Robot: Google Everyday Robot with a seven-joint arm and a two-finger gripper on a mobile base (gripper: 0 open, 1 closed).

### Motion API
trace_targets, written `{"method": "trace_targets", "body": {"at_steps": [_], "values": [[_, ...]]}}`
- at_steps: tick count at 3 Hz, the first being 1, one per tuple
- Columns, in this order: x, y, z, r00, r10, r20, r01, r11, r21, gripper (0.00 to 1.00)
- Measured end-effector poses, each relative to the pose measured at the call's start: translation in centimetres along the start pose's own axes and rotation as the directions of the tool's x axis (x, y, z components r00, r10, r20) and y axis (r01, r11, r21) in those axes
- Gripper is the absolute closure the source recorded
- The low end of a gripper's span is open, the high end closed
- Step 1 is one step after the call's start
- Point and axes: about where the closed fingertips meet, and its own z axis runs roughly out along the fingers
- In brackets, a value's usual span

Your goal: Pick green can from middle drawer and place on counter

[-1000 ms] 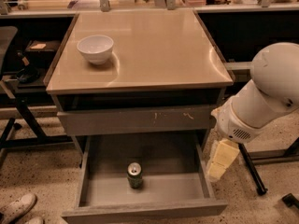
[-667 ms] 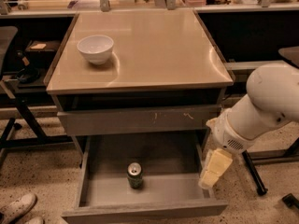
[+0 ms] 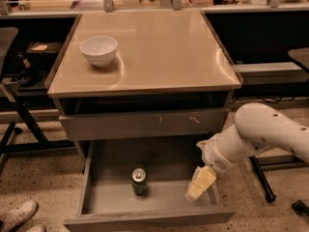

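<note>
The green can (image 3: 139, 181) stands upright on the grey floor of the open middle drawer (image 3: 159, 202), left of its centre, silver top showing. My gripper (image 3: 197, 189) hangs over the right part of the drawer, to the right of the can and apart from it, pale fingers pointing down and left. The white arm comes in from the right. The tan counter (image 3: 159, 47) lies above, on top of the grey cabinet.
A white bowl (image 3: 98, 50) sits on the counter's left part. A shut grey drawer front with pale scratches (image 3: 145, 123) is above the open drawer. Black stands are at the left (image 3: 19, 124) and right (image 3: 263, 178). A shoe (image 3: 17, 215) lies at bottom left.
The arm has moved left and down, bringing my gripper from beside the drawer's right wall to over the drawer's right part, closer to the can. The can has not moved.
</note>
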Motion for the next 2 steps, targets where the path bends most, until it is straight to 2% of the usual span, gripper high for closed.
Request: {"method": "trace_targets", "body": {"at_steps": [2], "values": [[0.39, -0.21, 1.54, 0.999, 0.002, 0.035, -0.001, 0.9998, -0.017, 0.00]]}}
